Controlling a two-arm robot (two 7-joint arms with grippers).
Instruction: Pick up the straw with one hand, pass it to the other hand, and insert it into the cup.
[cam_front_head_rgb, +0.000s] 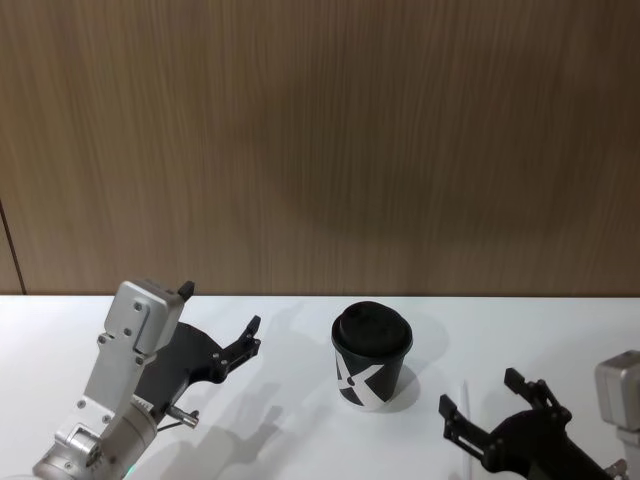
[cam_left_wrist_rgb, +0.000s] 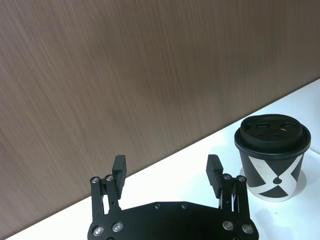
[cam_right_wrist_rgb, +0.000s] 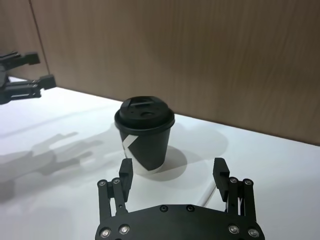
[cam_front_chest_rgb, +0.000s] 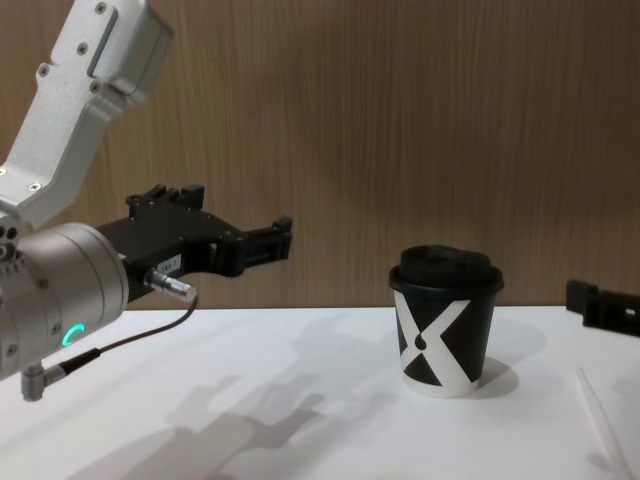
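The long black two-finger left gripper (cam_front_head_rgb: 220, 307) on its silver-grey wrist hangs spread and empty above the white table (cam_front_head_rgb: 560, 330). To its right stands the black lidded paper cup (cam_front_head_rgb: 372, 357) marked with a white X. Further right, the thin translucent-white plastic straw (cam_front_head_rgb: 463, 395) lies flat by the fingertips of the black right gripper (cam_front_head_rgb: 481, 391), which is spread too, gripping nothing.

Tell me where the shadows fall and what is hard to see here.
Head view: the cup throws a soft shadow to its right; a dim patch darkens the wooden wall. Chest view: the shadow of the left gripper lies soft-edged on the table, and the straw barely stands out against the white tabletop.
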